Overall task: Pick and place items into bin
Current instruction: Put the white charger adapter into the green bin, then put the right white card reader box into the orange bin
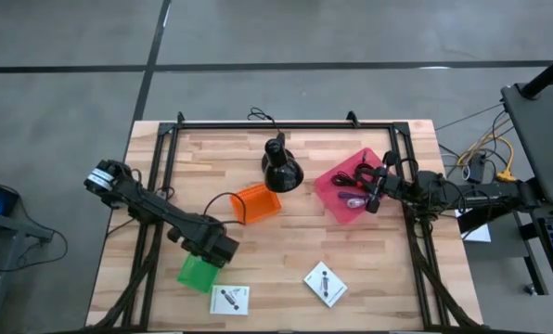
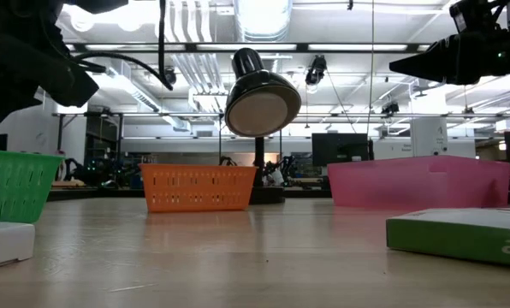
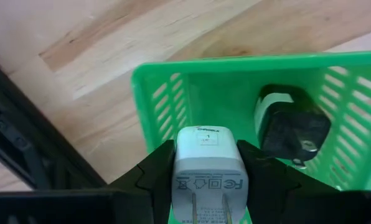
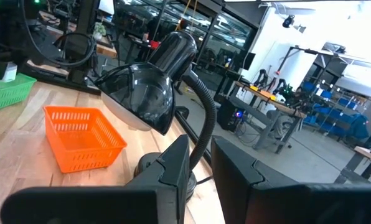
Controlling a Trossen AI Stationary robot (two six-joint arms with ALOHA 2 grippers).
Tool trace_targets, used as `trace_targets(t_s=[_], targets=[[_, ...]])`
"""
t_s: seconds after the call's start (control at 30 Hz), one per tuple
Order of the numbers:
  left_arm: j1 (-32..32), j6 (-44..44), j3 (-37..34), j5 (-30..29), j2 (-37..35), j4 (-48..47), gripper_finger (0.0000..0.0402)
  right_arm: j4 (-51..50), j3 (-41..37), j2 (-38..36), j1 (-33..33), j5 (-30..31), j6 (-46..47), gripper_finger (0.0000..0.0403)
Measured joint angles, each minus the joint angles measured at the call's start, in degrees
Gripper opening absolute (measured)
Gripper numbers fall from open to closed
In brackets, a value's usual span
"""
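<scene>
Three bins (image 1: 255, 203); left hand (image 3: 205, 186) grips one white plug (image 3: 208, 163); right hand (image 4: 199, 163) narrow, empty

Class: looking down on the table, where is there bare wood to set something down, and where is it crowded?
Free: the near strip between the two white square cards, and the far-left corner beyond the orange plastic basket. Crowded: around the black desk lamp and pink tray.
</scene>
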Motion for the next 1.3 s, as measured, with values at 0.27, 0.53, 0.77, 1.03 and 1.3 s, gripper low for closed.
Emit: trace_targets(t_s=[0.27, 0.53, 0.77, 1.03, 1.3], targets=[[0.0, 0.2, -0.7, 0.0, 0.0, 1.9, 0.0162, 0.0, 0.0, 0.0, 0.0, 0.0, 0.0, 0.0057], [0.0, 2.7, -0.7, 1.0, 0.0, 1.9, 0.0204, 0.0, 0.0, 0.0, 0.0, 0.0, 0.0, 0.0057], [0.0, 9.5, -0.7, 7.4, -1.9, 0.6, 0.0206, 0.0, 0.0, 0.0, 0.0, 0.0, 0.0, 0.0057], [0.1, 9.0, -0.5, 3.3, -5.7, -0.8, 0.0207, 0.1, 0.0, 0.0, 0.0, 0.0, 0.0, 0.0057], [0.1, 10.0, 2.2, -9.1, -6.8, 0.1, 0.0207, 0.1, 0.0, 0.0, 0.0, 0.0, 0.0, 0.0057]])
